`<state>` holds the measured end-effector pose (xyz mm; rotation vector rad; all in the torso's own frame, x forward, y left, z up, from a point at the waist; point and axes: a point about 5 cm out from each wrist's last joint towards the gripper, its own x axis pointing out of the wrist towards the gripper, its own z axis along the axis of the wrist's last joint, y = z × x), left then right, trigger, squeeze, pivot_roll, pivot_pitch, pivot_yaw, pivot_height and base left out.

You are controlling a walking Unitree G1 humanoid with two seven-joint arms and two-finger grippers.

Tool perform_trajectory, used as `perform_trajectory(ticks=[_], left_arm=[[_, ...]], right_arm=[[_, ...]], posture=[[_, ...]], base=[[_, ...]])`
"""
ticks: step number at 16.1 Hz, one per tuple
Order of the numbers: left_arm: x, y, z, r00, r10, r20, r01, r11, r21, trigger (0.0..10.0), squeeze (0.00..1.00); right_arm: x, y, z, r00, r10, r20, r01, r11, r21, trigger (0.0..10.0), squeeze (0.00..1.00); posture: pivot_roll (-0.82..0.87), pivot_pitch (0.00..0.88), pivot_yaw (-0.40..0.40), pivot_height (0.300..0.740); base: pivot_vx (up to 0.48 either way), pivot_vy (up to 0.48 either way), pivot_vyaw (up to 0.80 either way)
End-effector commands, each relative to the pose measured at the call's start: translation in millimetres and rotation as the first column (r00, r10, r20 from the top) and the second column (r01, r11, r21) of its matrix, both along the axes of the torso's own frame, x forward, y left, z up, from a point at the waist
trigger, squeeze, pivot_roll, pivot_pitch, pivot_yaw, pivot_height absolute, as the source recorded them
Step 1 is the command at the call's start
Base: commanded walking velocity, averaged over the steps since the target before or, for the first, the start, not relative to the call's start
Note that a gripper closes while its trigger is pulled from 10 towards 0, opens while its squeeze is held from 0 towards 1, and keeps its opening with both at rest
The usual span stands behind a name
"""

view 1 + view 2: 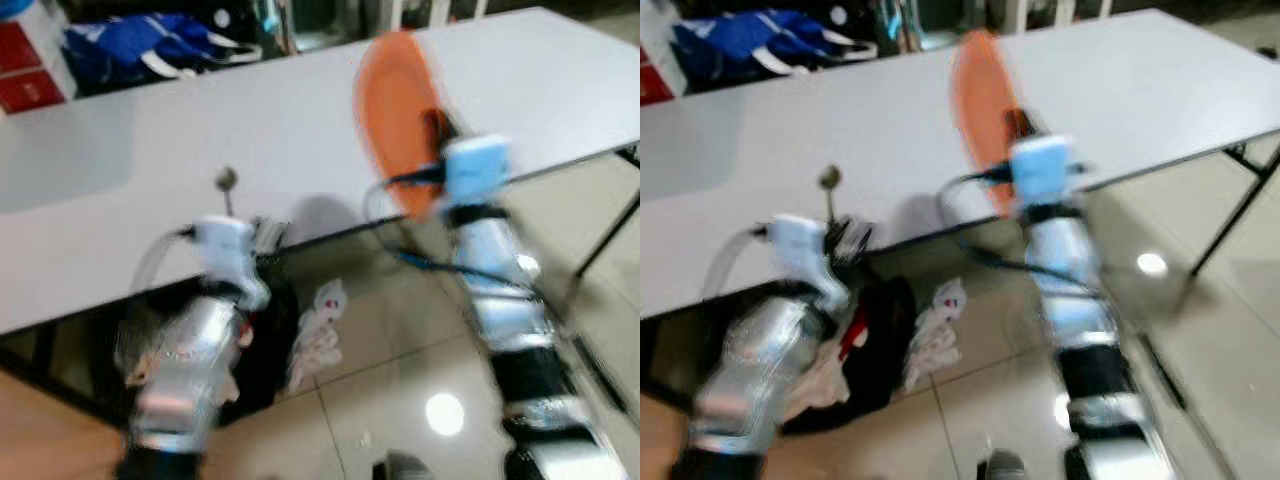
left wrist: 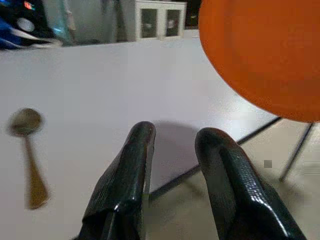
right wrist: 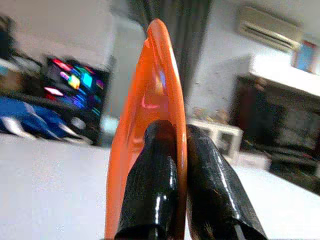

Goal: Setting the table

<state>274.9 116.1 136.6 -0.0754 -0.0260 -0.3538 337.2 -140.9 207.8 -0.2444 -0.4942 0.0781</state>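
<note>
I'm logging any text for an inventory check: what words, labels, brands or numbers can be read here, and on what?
None can be read.
Red boxes beyond the table: any print is too blurred.
Blue bag: white trim, no legible lettering.
Orange plate and spoon: no markings visible.

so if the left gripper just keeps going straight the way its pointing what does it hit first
Probably the white table: the left gripper points over its near edge. The spoon lies to one side, the orange plate to the other, both seemingly off its line, though depth is unclear.
</note>
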Motion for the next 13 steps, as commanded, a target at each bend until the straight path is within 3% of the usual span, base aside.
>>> perform_trajectory(ticks=[1,4,6,9,13], left_arm=[[-0.1,12.3,3.0,0.999,0.043,0.018,-0.043,0.999,0.02,10.0,0.0],[-1.0,10.3,3.2,0.999,0.036,0.022,-0.036,0.999,0.016,10.0,0.0],[-2.8,9.3,2.0,1.0,0.026,0.012,-0.026,0.999,0.027,10.0,0.0],[-4.9,18.2,0.8,1.0,0.009,-0.008,-0.008,0.994,0.105,10.0,0.0],[0.2,25.3,5.4,0.999,0.034,-0.002,-0.033,0.993,0.113,10.0,0.0]], right_arm=[[-3.1,19.3,25.6,0.991,0.083,0.101,-0.085,0.996,0.016,10.0,0.0],[1.4,26.5,33.3,0.988,0.127,0.093,-0.131,0.991,0.038,10.0,0.0],[6.2,43.4,44.0,0.973,0.216,0.079,-0.222,0.972,0.075,10.0,0.0],[25.0,38.3,45.5,0.977,0.208,0.046,-0.213,0.961,0.176,10.0,0.0],[22.2,36.1,35.5,0.981,0.195,0.02,-0.195,0.96,0.2,10.0,0.0]], posture=[[-0.1,0.0,0.039,0.735],[-0.09,0.0,0.043,0.735],[-0.08,0.0,0.058,0.735],[-0.03,0.0,0.092,0.735],[-0.03,0.0,0.092,0.735]], base=[[0.0,0.48,0.0],[0.0,0.16,0.0],[0.0,0.0,0.0],[0.0,0.0,0.0],[0.0,0.0,0.0]])
